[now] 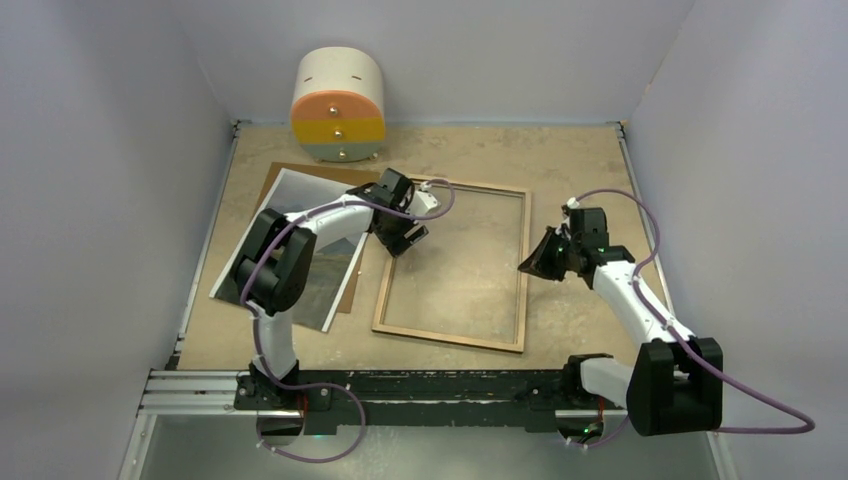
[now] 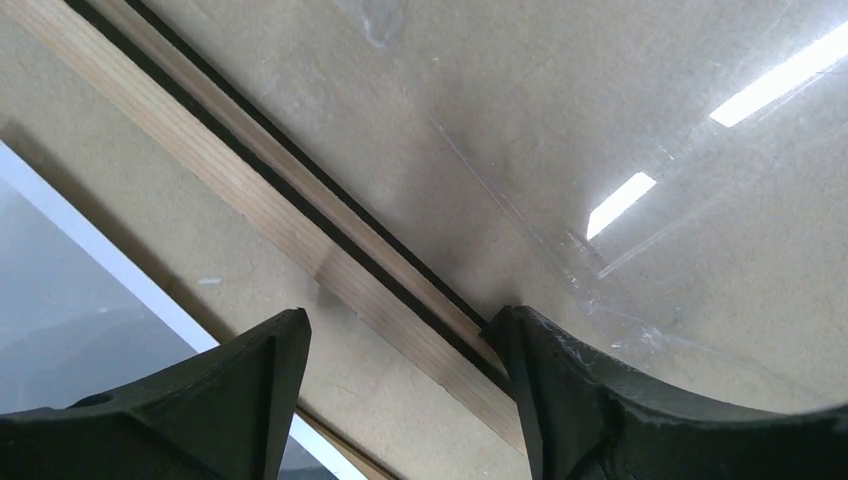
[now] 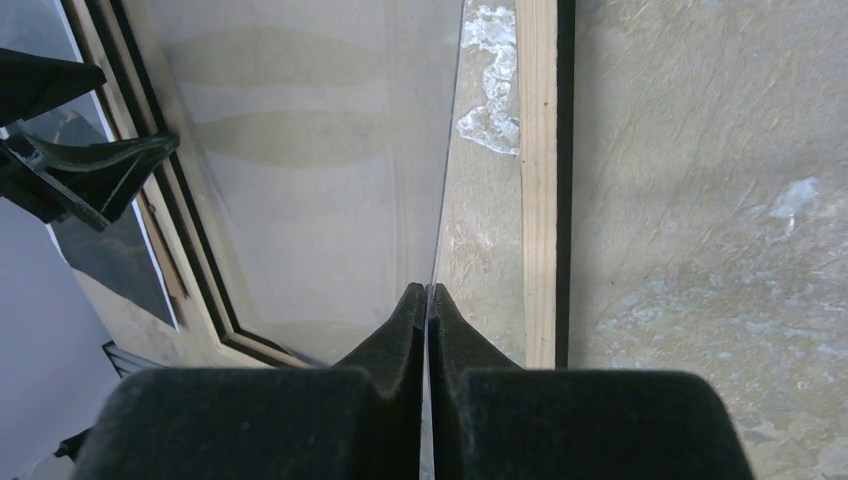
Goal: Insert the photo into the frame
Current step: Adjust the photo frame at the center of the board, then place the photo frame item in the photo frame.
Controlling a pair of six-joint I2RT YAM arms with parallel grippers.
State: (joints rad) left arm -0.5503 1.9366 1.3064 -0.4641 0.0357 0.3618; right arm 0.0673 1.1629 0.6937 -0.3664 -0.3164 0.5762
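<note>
top external view: the large thin light-brown wooden-backed picture frame (image 1: 449,334) lies back-up on the tan table (image 1: 570,160). the glossy grey landscape photo with a white border (image 1: 305,190) lies at its 9 o'clock, on a brown board (image 1: 320,170). the left gripper (image 1: 408,242) is spread wide astride the frame's 10 o'clock rail. the right gripper (image 1: 528,265), at 3 o'clock, pinches the edge of the clear glass pane (image 3: 300,150).

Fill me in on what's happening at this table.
The frame lies back-up on the table. The right end effector is shut on the edge of the clear pane, just inside the frame's right rail. The left end effector is open, with its fingers straddling the frame's left rail. The photo lies left of the frame on the brown backing board, partly under the left arm, and is not yet in the frame.
</note>
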